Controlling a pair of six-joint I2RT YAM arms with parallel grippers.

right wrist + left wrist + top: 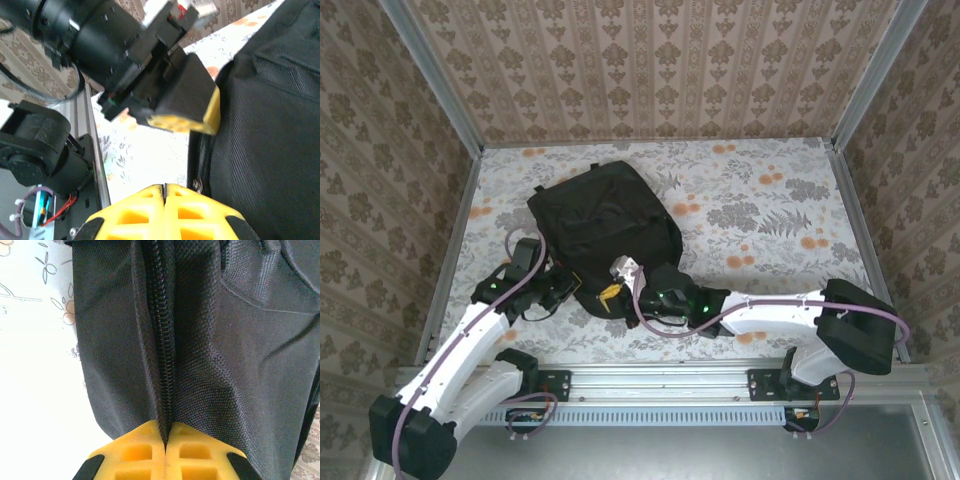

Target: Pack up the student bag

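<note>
The student bag is a black fabric backpack lying flat in the middle of the flowered table. My left gripper is at the bag's near left edge. In the left wrist view its yellow fingers are shut on the zipper seam of the bag, pinching the fabric ridge. My right gripper sits at the bag's near edge, just right of the left one. Its yellow fingertips are pressed together with nothing visible between them, beside the bag's side. The left gripper shows just ahead of them.
The flowered tablecloth stretches free to the right and behind the bag. Patterned walls with metal posts enclose the table on three sides. A metal rail with the arm bases runs along the near edge.
</note>
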